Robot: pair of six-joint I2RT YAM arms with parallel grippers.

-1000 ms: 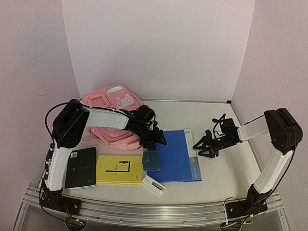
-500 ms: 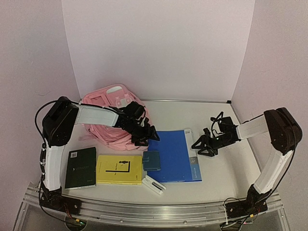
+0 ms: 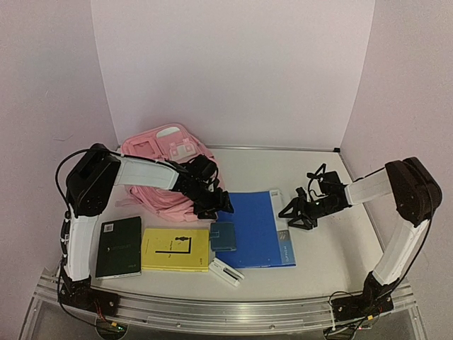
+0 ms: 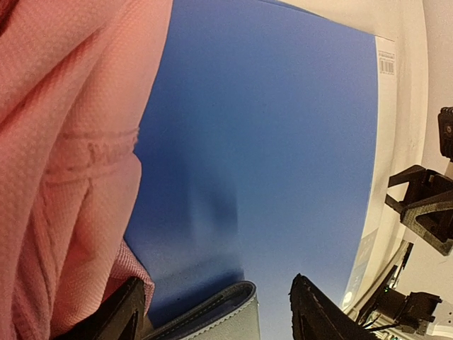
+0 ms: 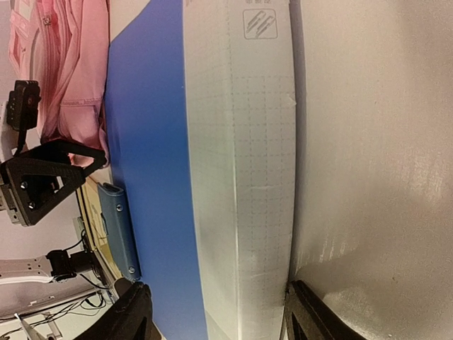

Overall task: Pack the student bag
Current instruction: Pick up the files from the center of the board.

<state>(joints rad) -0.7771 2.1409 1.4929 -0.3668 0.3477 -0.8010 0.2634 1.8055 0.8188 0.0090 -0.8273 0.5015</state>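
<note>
The student bag [image 3: 164,167] lies slumped at the back left, and its pink fabric [image 4: 64,149] fills the left of the left wrist view. My left gripper [image 3: 218,206] is open, low over the far-left corner of a blue folder [image 3: 255,228], right beside the bag's edge. Between its fingertips [image 4: 317,312] shows the corner of a blue-grey wallet [image 4: 216,317], not gripped. My right gripper [image 3: 291,215] is open, its fingers [image 5: 311,313] straddling the folder's white gridded strip [image 5: 244,163] at the right edge.
The wallet [image 3: 224,236] lies on the folder's left edge. A yellow book [image 3: 175,249] and a black notebook [image 3: 118,246] lie near the front left. A small white box [image 3: 226,272] sits at the front. Pink walls close in behind and at both sides.
The left gripper pulled back left toward the bag's edge, then eased slightly right. The right gripper slid left onto the folder's right edge and spread its jaws wider.
</note>
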